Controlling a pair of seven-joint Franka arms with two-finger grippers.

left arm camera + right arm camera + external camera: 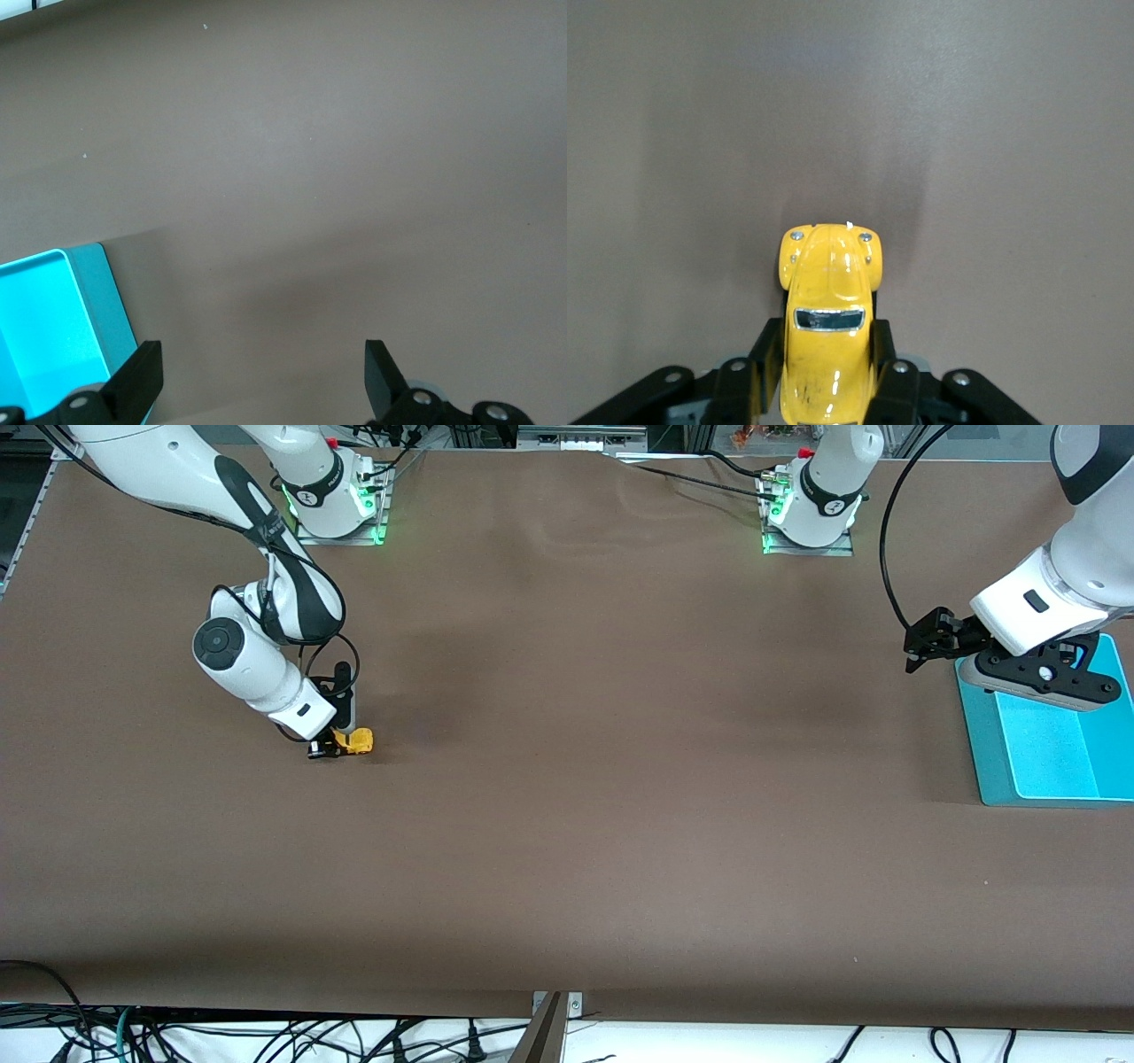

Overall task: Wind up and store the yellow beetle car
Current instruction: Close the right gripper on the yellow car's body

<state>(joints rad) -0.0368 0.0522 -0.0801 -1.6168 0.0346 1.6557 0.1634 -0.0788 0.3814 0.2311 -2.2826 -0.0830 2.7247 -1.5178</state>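
The yellow beetle car [357, 740] sits on the brown table toward the right arm's end. My right gripper [335, 746] is down at the table and shut on it. In the right wrist view the black fingers [764, 347] press against both sides of the yellow beetle car [828, 336], whose rounded hood sticks out past them. My left gripper [926, 642] hangs open in the air over the table beside the teal tray [992, 753], holding nothing. Its two black fingertips [142, 376] stand wide apart in the left wrist view.
The teal tray [93, 305] lies at the left arm's end of the table, with that arm's hand over its edge. Cables hang below the table edge nearest the front camera.
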